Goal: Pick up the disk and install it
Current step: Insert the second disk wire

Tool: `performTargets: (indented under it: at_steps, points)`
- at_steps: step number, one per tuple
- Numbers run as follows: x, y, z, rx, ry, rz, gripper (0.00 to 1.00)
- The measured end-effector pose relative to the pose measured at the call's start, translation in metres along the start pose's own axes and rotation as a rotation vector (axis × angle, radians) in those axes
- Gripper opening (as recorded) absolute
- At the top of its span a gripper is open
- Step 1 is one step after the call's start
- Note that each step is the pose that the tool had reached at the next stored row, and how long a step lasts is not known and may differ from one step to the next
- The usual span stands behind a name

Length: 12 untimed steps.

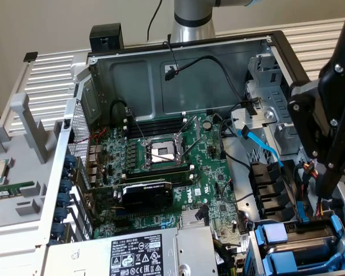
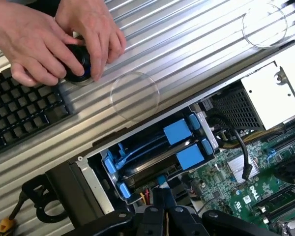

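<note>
1. Nearest the lens in the exterior view, the power-supply box (image 1: 132,253) with its black-and-white label lies at the front edge of the open computer case (image 1: 190,69).
2. Behind it spreads the green motherboard (image 1: 161,167), with the processor socket (image 1: 161,152) near its middle.
3. At the exterior view's right, the black pincer (image 1: 328,126) hangs above the drive bays; how wide it stands I cannot tell.
4. Below it, the disk (image 1: 310,244) sits in its blue frame inside a bay in the case's lower right corner.
5. In the wrist view, the pincer's (image 2: 160,216) dark body sits close at the edge, gripping nothing visible.
6. Just beyond it, the disk (image 2: 152,157) lies in the bay, blue tabs (image 2: 184,145) at both ends.
7. On the ribbed worktop (image 2: 187,44), a person's hands (image 2: 54,39) hold a small black round object (image 2: 78,61) beside a keyboard (image 2: 19,113).
</note>
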<state>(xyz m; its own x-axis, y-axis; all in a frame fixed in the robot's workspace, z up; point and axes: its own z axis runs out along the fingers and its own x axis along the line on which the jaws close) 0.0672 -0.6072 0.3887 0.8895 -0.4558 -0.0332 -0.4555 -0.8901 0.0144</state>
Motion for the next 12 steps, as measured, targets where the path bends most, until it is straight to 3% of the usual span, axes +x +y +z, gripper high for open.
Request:
performTargets:
  at_steps: [5, 12]
  points:
    - [0.0003, -0.0008, -0.0001, -0.0016, 0.0008, -0.048, 0.11]
    - [-0.0013, -0.0084, -0.0001, -0.0011, 0.0006, -0.061, 0.11]
